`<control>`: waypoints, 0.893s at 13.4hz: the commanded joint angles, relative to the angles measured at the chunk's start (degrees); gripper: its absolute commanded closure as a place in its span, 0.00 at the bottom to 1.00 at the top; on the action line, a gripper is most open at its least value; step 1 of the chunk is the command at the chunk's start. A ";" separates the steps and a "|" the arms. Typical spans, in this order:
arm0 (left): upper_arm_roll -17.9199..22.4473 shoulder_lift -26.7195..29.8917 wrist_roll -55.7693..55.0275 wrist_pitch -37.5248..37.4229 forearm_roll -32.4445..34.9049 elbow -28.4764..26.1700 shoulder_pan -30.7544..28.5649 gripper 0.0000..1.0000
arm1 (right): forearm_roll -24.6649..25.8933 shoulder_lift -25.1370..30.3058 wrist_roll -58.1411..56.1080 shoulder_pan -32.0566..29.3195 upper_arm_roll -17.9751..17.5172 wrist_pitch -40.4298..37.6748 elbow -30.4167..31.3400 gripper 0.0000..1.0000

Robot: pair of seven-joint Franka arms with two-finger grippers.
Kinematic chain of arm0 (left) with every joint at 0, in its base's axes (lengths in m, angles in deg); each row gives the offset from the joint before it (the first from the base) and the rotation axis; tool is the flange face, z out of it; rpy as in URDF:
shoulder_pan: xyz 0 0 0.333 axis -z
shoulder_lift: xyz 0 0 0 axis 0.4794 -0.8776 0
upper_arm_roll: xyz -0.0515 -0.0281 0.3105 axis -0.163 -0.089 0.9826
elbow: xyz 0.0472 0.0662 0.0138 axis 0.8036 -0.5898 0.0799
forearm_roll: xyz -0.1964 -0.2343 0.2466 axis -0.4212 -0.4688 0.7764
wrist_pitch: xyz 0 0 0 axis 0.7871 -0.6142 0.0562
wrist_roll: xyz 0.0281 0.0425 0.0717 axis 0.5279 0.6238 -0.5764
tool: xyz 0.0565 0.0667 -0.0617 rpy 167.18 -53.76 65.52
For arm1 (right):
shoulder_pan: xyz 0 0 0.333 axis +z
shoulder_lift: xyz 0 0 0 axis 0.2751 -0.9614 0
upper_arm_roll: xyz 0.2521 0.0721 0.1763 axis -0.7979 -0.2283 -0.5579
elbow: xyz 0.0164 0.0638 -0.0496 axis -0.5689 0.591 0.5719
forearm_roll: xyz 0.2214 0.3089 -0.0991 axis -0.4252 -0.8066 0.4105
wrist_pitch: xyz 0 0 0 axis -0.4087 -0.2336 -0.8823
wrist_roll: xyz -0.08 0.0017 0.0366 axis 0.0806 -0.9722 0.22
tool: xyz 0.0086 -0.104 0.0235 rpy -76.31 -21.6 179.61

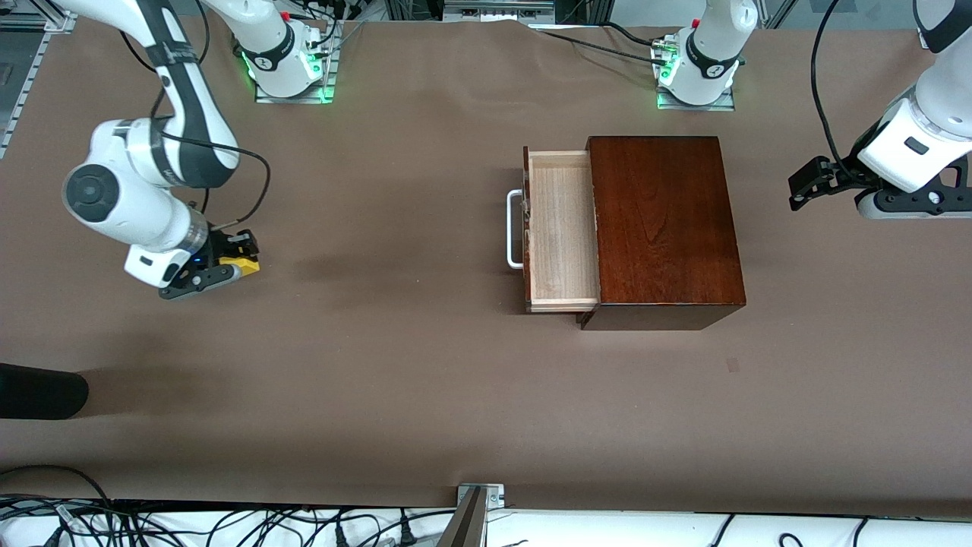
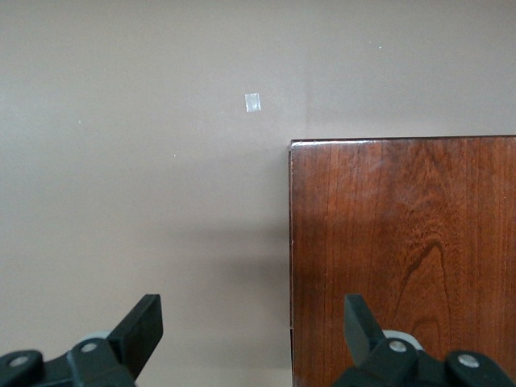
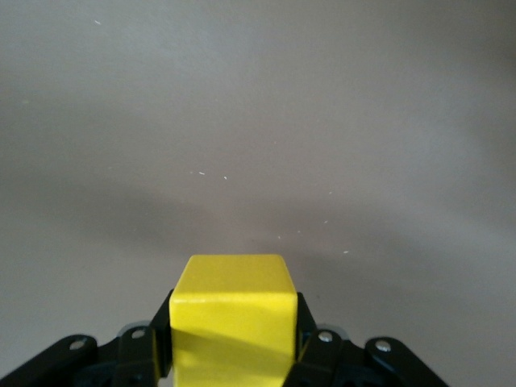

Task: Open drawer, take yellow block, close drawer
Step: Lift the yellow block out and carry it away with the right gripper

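The dark reddish-brown wooden box (image 1: 664,228) stands toward the left arm's end of the table. Its drawer (image 1: 560,232) is pulled out toward the right arm's end. The pale interior shows nothing inside, and the white bar handle (image 1: 514,229) is free. My right gripper (image 1: 237,264) is shut on the yellow block (image 1: 246,265) low over the table at the right arm's end. The block fills the space between the fingers in the right wrist view (image 3: 232,318). My left gripper (image 1: 806,186) is open and empty, up in the air beside the box's closed end (image 2: 403,258).
A black rounded object (image 1: 38,391) lies at the table's edge toward the right arm's end, nearer to the front camera. A small pale tape mark (image 2: 252,102) is on the table by the box. Cables run along the near edge (image 1: 228,524).
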 commanded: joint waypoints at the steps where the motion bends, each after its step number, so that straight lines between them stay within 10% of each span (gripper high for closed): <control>1: -0.48 0.09 0.51 -0.68 -1.48 0.88 -0.41 0.00 | -0.95 -0.30 2.62 -0.02 -0.29 8.90 6.27 1.00; 12: -6.09 -2.11 10.48 -5.69 -9.12 1.50 2.48 0.00 | -0.87 -8.39 11.58 0.06 -0.29 17.01 7.08 1.00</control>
